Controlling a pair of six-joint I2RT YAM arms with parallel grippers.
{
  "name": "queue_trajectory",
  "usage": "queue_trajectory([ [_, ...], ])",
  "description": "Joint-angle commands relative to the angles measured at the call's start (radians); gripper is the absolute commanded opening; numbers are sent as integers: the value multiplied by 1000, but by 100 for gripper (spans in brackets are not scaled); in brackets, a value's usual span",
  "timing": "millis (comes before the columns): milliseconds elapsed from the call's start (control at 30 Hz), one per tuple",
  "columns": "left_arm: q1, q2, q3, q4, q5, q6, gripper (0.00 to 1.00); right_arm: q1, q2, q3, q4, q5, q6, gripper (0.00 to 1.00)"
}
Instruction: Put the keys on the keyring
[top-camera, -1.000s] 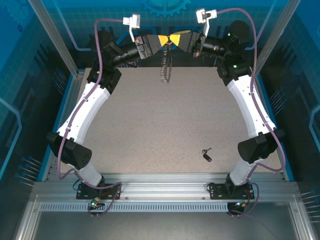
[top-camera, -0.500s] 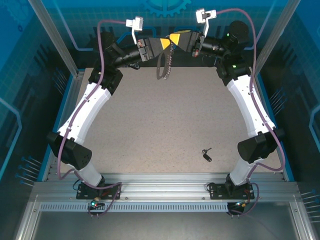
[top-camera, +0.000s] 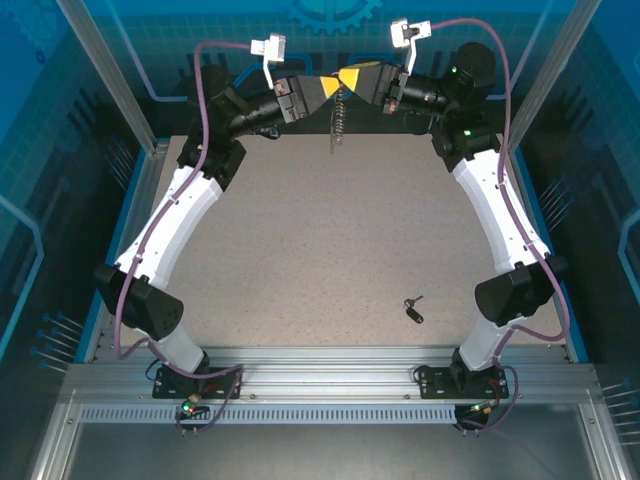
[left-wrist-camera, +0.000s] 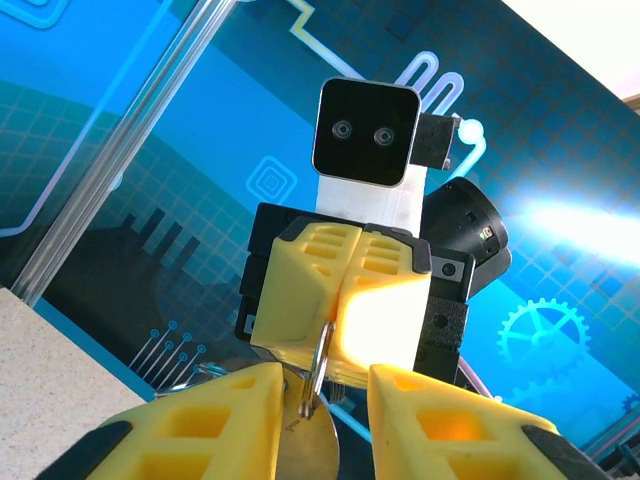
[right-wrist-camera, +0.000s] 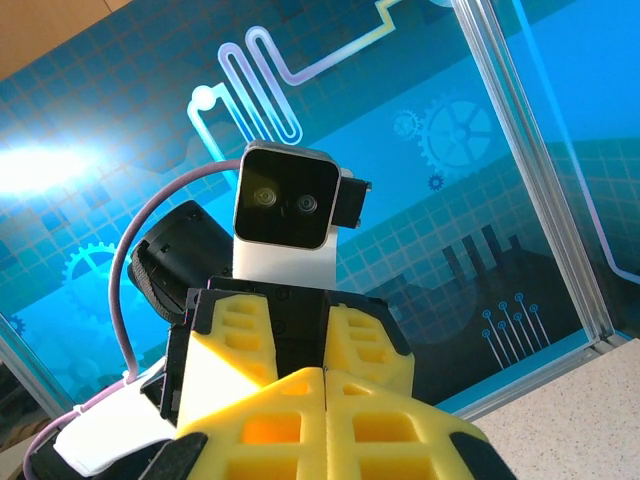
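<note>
Left gripper (top-camera: 325, 88) was held up over the far edge of the speckled beige table (top-camera: 290, 250). Its yellow fingers were seen parted in the left wrist view, with a thin silvery metal split ring (left-wrist-camera: 320, 358) standing in the gap. Contact with either pad could not be confirmed.

Dark grey strap keyring (top-camera: 334, 142) with its silvery chain (top-camera: 340, 112) was seen hanging edge-on below the point where both grippers met. Its lower end hung well clear of the table.

Right gripper (top-camera: 349, 79) was clamped shut, tip to tip with the left. The split ring was seen emerging from its finger seam, so the keyring was judged to be carried by this side.

Small key (top-camera: 413, 310), with black plastic head and short metal blade, was found lying on the table toward the near right. It was well apart from both grippers and not yet threaded.

Handling, as judged:
- **Keyring:** it was judged light, with a floppy strap and a chain free to swing, so it was best taken by the stiff metal ring, not the strap.
- **Split ring:** it was expected to be springy and slick. A pinch close to the coil end would be needed to open it.
- **Key:** it was judged tiny, light and likely to skid. Hold was best taken across the plastic head, with the blade left free for threading.
</note>
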Motion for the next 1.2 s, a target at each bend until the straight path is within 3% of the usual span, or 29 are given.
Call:
queue_trajectory([
  [0,-3,-23,2,46,-18,17,26,2,2,-6,25,2,4,0],
  [300,-3,-15,5,59,-24,19,12,0,8,0,35,-17,18,0],
  [433,-4,-10,7,68,-21,32,0,0,4,-3,27,-13,38,0],
  [467,-4,-11,6,68,-21,44,0,-4,1,-9,21,1,48,7],
  [567,-4,-20,-1,56,-25,103,0,-36,-35,-72,38,59,104,47],
  [600,-3,-27,-5,51,-28,133,0,-53,-53,-102,33,87,121,53],
  [733,-4,-66,-26,6,-58,273,0,-117,-138,-234,-19,188,152,62],
  [967,-11,-157,-91,-63,-157,518,0,-171,-259,-452,-151,283,135,65],
  [1167,-44,-234,-141,-150,-337,720,0,-167,-311,-549,-324,340,49,66],
])
